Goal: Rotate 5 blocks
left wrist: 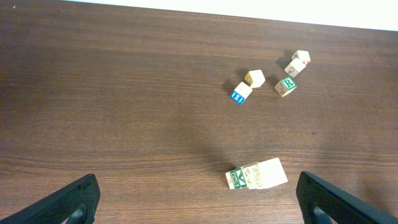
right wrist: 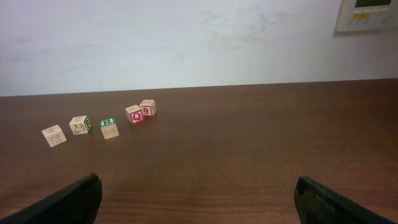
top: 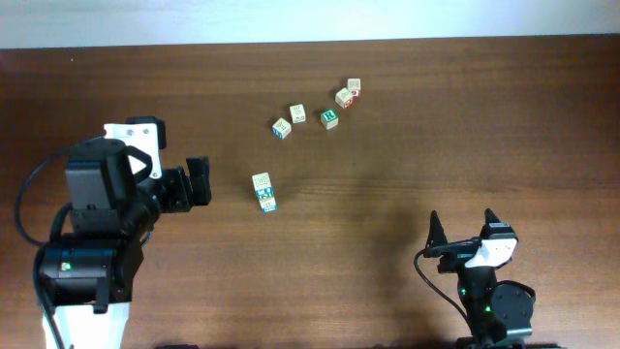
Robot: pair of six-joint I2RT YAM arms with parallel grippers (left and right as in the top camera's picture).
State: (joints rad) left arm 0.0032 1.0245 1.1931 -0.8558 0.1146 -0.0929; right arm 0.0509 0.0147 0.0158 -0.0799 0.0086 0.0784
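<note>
Both claws spread, nothing held.
Scattered blocks (top: pixel 297 113) far-centre on surface (top: pixel 436 116); touching block pair (top: pixel 263 192) nearer, right of left claw (top: pixel 203 181); right claw (top: pixel 463 223) near-right, well apart.

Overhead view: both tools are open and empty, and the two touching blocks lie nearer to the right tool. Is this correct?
No. The overhead view shows the two touching blocks nearer to the left tool, not the right tool. Both tools are indeed open and empty.
</note>
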